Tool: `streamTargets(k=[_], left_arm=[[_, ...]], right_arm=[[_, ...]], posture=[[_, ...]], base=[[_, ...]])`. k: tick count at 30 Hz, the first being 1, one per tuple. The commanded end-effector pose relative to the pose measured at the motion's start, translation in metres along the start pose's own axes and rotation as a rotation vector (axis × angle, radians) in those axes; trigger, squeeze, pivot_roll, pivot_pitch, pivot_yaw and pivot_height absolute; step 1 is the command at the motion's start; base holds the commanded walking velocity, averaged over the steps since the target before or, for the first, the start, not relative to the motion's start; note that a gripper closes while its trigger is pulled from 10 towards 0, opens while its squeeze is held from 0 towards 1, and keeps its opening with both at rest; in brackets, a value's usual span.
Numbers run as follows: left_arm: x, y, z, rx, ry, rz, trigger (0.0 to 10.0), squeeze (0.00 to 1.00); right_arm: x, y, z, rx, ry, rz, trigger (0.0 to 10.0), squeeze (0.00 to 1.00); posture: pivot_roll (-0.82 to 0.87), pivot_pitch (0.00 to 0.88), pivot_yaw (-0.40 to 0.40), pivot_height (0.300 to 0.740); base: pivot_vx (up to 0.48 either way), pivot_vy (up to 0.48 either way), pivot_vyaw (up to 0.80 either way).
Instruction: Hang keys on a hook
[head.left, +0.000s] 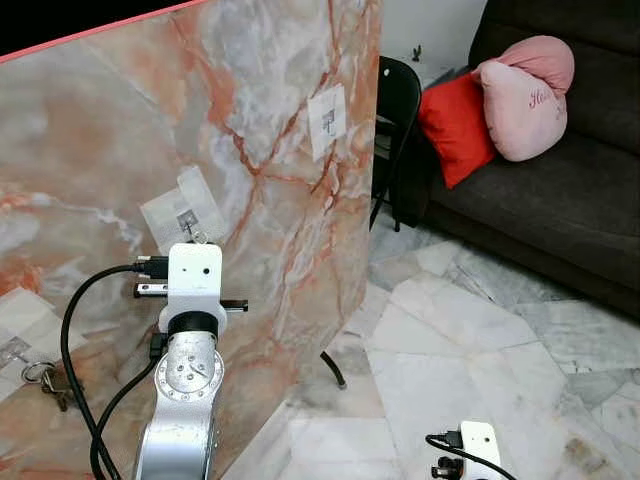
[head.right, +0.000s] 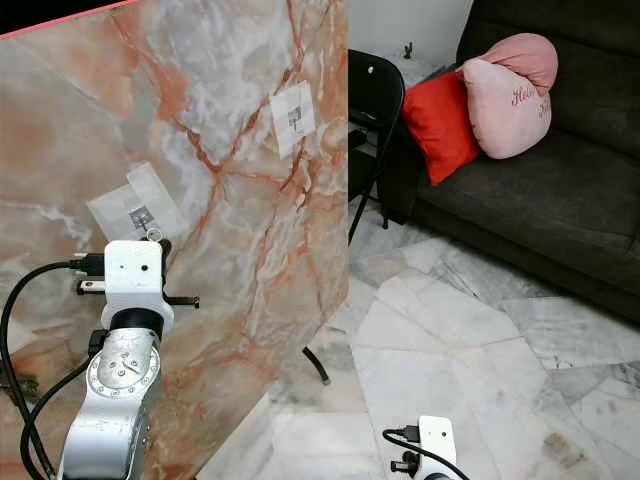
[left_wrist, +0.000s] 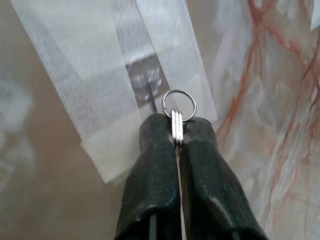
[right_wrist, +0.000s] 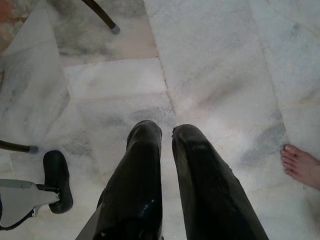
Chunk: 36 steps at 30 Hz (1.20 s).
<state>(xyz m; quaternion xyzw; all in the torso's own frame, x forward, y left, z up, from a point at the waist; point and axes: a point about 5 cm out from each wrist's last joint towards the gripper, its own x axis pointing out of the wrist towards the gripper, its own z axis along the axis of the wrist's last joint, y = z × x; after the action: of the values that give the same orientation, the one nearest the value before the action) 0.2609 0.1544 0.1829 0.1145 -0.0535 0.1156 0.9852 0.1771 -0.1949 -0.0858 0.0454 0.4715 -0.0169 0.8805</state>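
A marble-patterned panel (head.left: 120, 130) stands upright before me, with small metal hooks taped to it. My left gripper (left_wrist: 176, 131) is raised to the middle taped patch (head.left: 183, 212) and is shut on a silver key ring (left_wrist: 179, 105). The ring's loop sticks out past the fingertips, just beside the thin hook (left_wrist: 149, 94) under the clear tape. From the head view, the ring (head.left: 198, 237) peeks above the left wrist (head.left: 194, 275). A second bunch of keys (head.left: 46, 381) hangs from a taped hook low on the panel's left. My right gripper (right_wrist: 167, 134) hangs low over the floor, slightly open and holding nothing.
Another taped hook (head.left: 327, 120) sits higher on the panel's right. A black chair (head.left: 397, 95) stands behind the panel's edge, and a dark sofa (head.left: 560, 190) with a red cushion (head.left: 455, 125) and a pink cushion (head.left: 525, 95) lies beyond. A person's bare foot (right_wrist: 302, 166) rests on the marble floor.
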Motion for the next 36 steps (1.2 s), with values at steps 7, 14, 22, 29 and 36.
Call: streamTargets(k=[7,14,22,29,36], left_arm=[[0.0014,0.002,0.0067,0.006,0.006,0.019,10.0,0.0],[0.0011,0.0039,0.0037,0.032,0.044,0.022,10.0,0.0],[0.0012,0.0051,0.0027,0.021,0.065,0.03,10.0,0.0],[0.0021,0.005,0.0052,0.009,0.064,0.033,10.0,0.0],[0.0016,0.0048,0.0032,0.021,0.09,0.027,10.0,0.0]], right_arm=[[0.0003,0.0006,0.0004,0.0,0.005,0.0,10.0,0.0],[0.0003,0.0008,0.0002,0.001,0.006,0.0,10.0,0.0],[0.0003,0.001,0.0002,0.001,0.006,0.002,10.0,0.0],[0.0003,0.0008,0.0001,0.002,0.006,0.002,10.0,0.0],[0.0002,0.0004,-0.0001,0.001,0.007,0.002,10.0,0.0]], posture=[[-0.01,0.025,-0.006,0.74],[-0.01,0.025,-0.005,0.74],[-0.01,0.024,-0.005,0.74],[-0.01,0.022,-0.006,0.74],[-0.01,0.02,-0.006,0.74]], base=[[0.0,0.0,0.0],[0.0,0.0,0.0],[0.0,0.0,0.0],[0.0,0.0,0.0],[0.0,0.0,0.0]])
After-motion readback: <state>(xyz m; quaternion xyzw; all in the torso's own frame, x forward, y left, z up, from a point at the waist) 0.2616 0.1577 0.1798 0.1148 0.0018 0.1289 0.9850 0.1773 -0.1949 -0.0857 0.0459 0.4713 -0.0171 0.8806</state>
